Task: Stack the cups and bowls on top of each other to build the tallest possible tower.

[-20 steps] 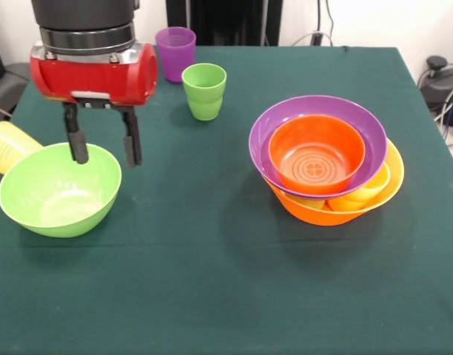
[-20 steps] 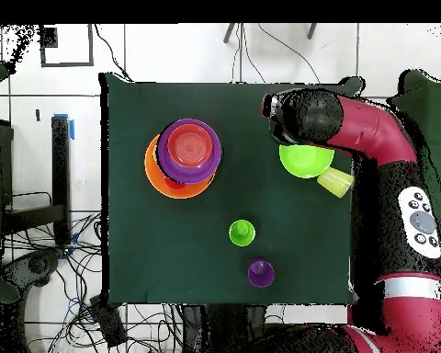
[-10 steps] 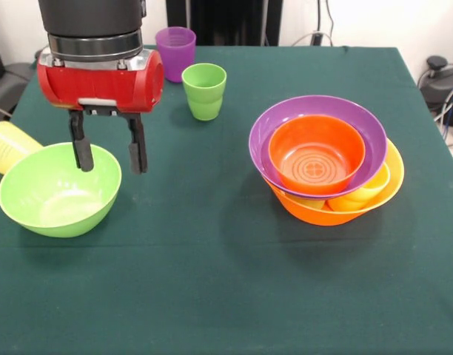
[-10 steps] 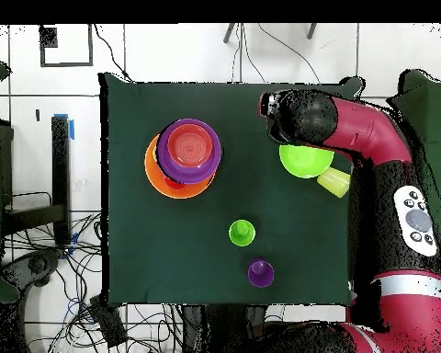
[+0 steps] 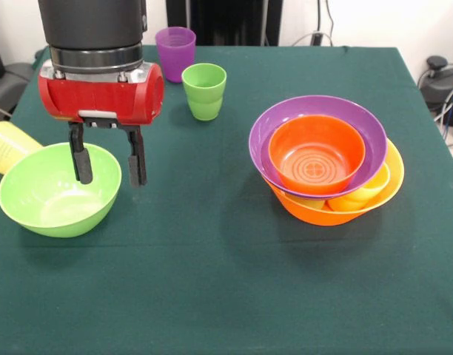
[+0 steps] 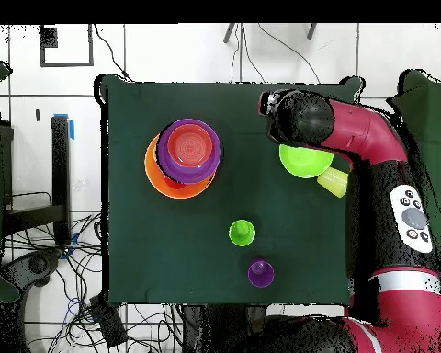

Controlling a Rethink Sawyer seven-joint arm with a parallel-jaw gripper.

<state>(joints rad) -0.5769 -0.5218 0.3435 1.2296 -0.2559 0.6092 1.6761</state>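
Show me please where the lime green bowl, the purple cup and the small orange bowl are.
lime green bowl (image 5: 52, 198): front view, on its inner floor.
purple cup (image 5: 175, 58): front view, on its outer wall.
small orange bowl (image 5: 315, 157): front view, on its ringed inner floor.

Pincer (image 5: 108, 164) hangs with fingers spread high above the table, clear of the lime green bowl (image 5: 56, 191), the pale yellow cup (image 5: 6, 145) lying on its side against that bowl's far left. Open green surface (image 5: 212, 281) runs across the whole near half and through the middle lane between the bowl and the tower (image 5: 324, 164). The lime green cup (image 5: 204, 90) and purple cup (image 5: 175, 52) stand upright near the far edge, close together.
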